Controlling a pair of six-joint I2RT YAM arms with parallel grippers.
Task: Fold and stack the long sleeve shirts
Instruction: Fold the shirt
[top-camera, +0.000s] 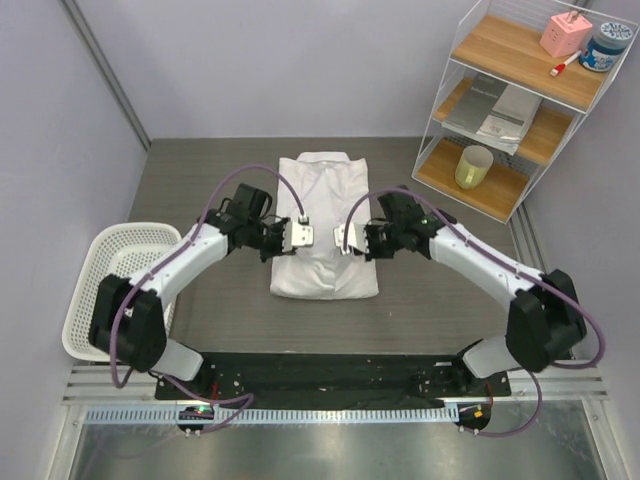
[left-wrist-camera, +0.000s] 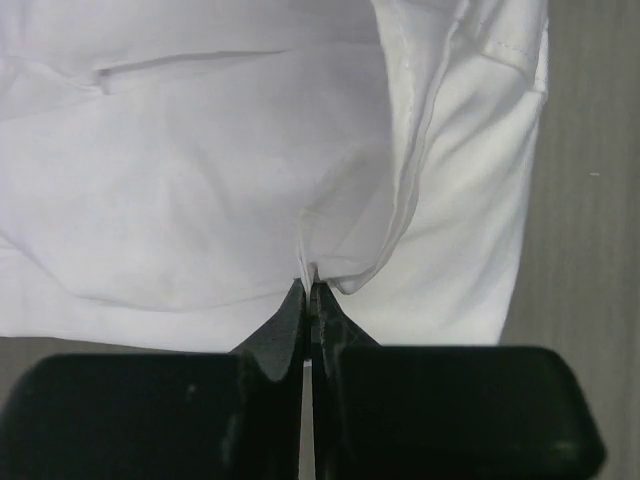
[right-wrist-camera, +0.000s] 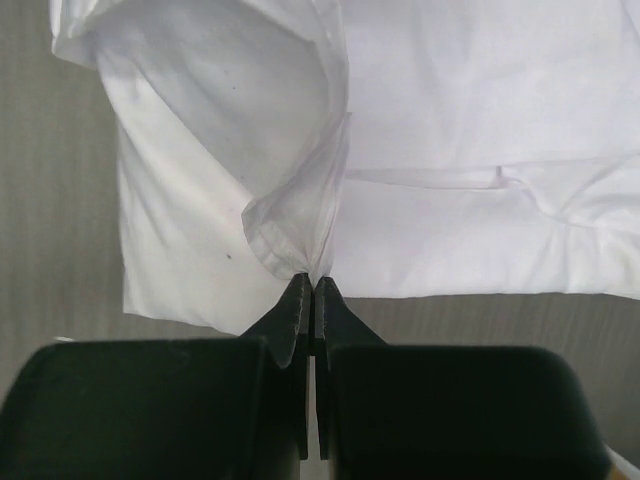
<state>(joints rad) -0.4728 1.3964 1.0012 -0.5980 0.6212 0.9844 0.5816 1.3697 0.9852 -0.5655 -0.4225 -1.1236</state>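
A white long sleeve shirt (top-camera: 325, 205) lies partly folded in the middle of the grey table, collar end far from the arms. My left gripper (top-camera: 298, 237) hovers over the shirt's left near part, shut on a pinch of its cloth (left-wrist-camera: 330, 262). My right gripper (top-camera: 345, 238) faces it from the right, shut on a hemmed fold of the same shirt (right-wrist-camera: 290, 240). In both wrist views the pinched cloth rises in a small peak to the black fingertips (left-wrist-camera: 297, 300), with the rest of the shirt spread flat beneath (right-wrist-camera: 480, 150).
A white perforated basket (top-camera: 115, 285) stands at the table's left edge. A wire shelf unit (top-camera: 520, 110) at the back right holds booklets, a yellow cup (top-camera: 473, 167), a pink item and a blue-lidded jar. Bare grey table (top-camera: 440, 290) surrounds the shirt.
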